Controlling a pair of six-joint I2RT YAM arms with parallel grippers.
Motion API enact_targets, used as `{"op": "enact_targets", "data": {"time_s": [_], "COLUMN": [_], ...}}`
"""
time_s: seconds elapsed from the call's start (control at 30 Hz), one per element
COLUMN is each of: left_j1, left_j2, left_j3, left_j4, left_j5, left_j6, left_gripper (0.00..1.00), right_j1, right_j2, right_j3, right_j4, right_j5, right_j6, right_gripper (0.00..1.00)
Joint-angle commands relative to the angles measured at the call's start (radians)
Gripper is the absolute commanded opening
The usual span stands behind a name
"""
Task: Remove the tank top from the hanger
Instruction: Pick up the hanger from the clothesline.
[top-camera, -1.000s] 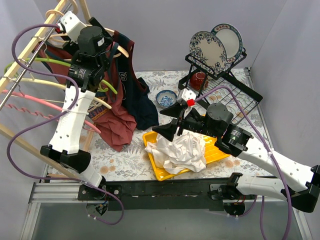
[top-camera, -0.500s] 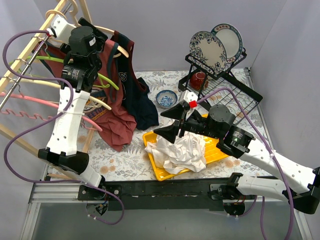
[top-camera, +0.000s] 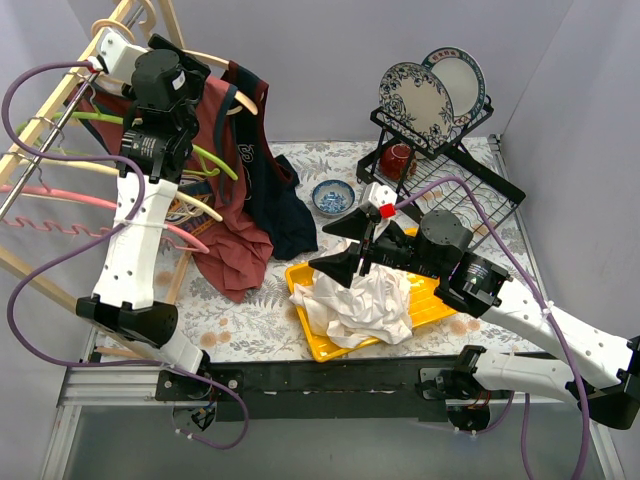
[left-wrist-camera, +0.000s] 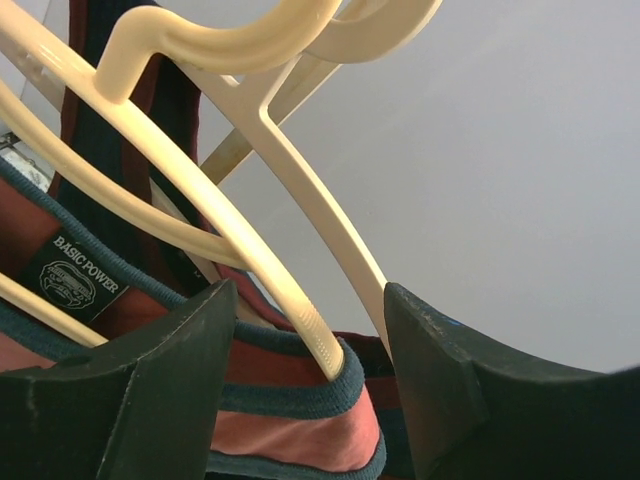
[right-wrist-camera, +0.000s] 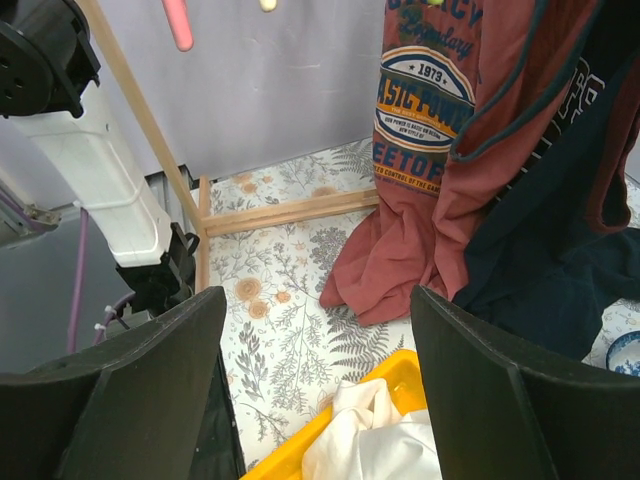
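the maroon tank top (top-camera: 222, 140) hangs on a cream hanger (left-wrist-camera: 268, 255), high at the left. the left pincer (left-wrist-camera: 305, 345) straddles the hanger's arm and the collar, jaws apart. the right pincer (right-wrist-camera: 315, 385) gapes wide above a yellow tray (top-camera: 300, 275) on the surface (top-camera: 255, 320).

Both arms are the same build: the white plastic left arm (top-camera: 135, 260) and white plastic right arm (top-camera: 520, 372) have fat black cylindrical motor joints (top-camera: 160, 75), loopy purple cables (top-camera: 455, 181) and chunky matte black wedge fingers (right-wrist-camera: 500, 400). There's a small red cap (top-camera: 386, 210) near the right wrist, and the bases are bolted to a black metal rail (top-camera: 330, 378).
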Motion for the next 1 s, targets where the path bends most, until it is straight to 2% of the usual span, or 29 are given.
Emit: {"op": "enact_targets", "data": {"time_s": [0.0,0.47,0.83,0.97], "left_j1": [0.011,0.018,0.016,0.016], "left_j2": [-0.008,0.006,-0.013,-0.019], "left_j3": [-0.009,-0.058,-0.126,-0.118], "left_j4": [0.046,0.101,0.190,0.196], "left_j5": [0.021,0.048,0.054,0.074], "left_j6": [-0.010,-0.029,-0.007,-0.005], "left_gripper": [0.58,0.50,0.35,0.24], "right_j1": [0.000,0.000,0.000,0.000], "right_j2": [-0.016,-0.020,-0.034,-0.037], "right_j3": [0.022,0.027,0.024,0.021], "right_j4": [0.004,0.007,0.008,0.007], "right_j5": [-0.010,-0.004,0.001,0.007], "right_j6": [-0.018,-0.030,-0.033,-0.035], "right_gripper": [0.82,0.83,0.83,0.83]}}
